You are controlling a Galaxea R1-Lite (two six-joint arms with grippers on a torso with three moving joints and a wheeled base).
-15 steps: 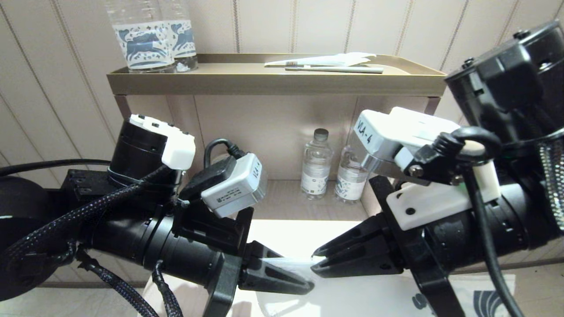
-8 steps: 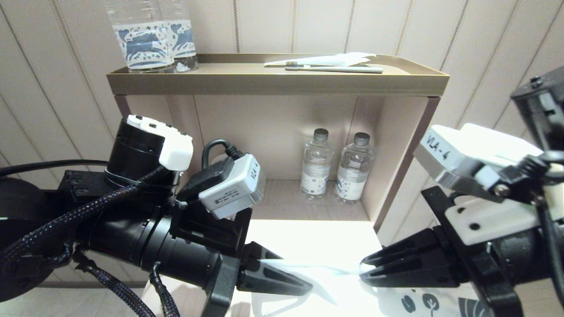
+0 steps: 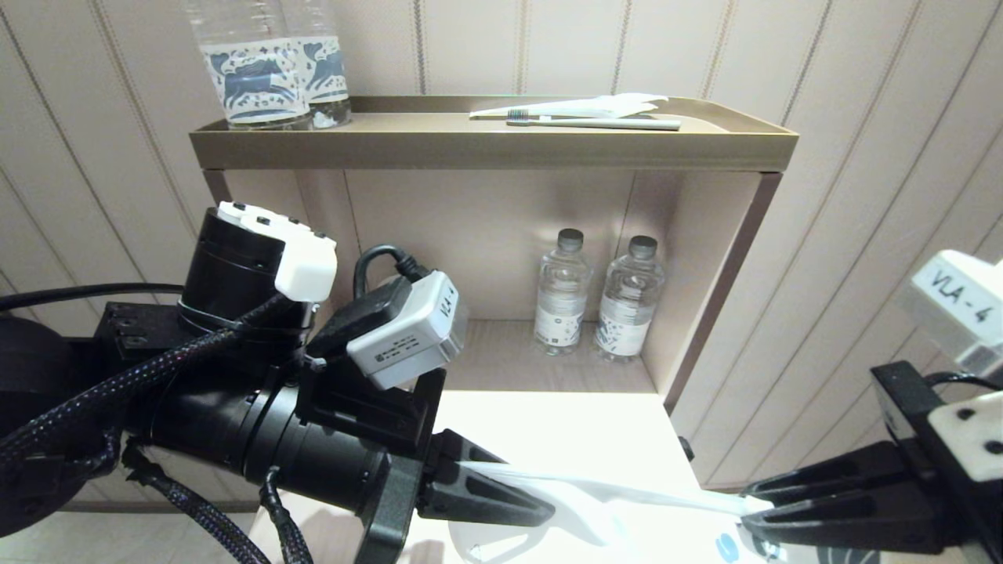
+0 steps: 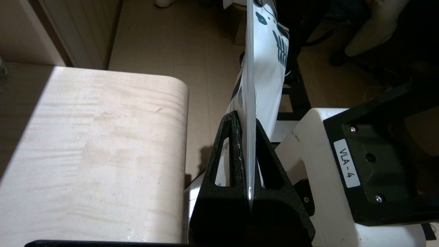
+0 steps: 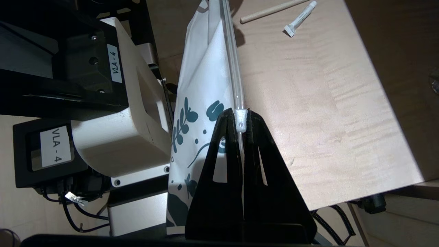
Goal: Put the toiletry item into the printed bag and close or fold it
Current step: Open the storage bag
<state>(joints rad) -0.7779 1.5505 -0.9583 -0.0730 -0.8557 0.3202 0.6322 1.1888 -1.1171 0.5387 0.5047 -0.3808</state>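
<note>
We hold the printed bag (image 5: 202, 113) stretched above the bench (image 5: 325, 103): left tool (image 3: 541, 513) clamps one end, right tool (image 5: 241, 115) pinches its zip slider (image 5: 241, 120). Contents unseen; sealing appears underway.

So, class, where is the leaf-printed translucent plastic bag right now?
Head view, bottom edge: the printed bag hangs stretched between the left gripper and right gripper, before the pale table.
</note>
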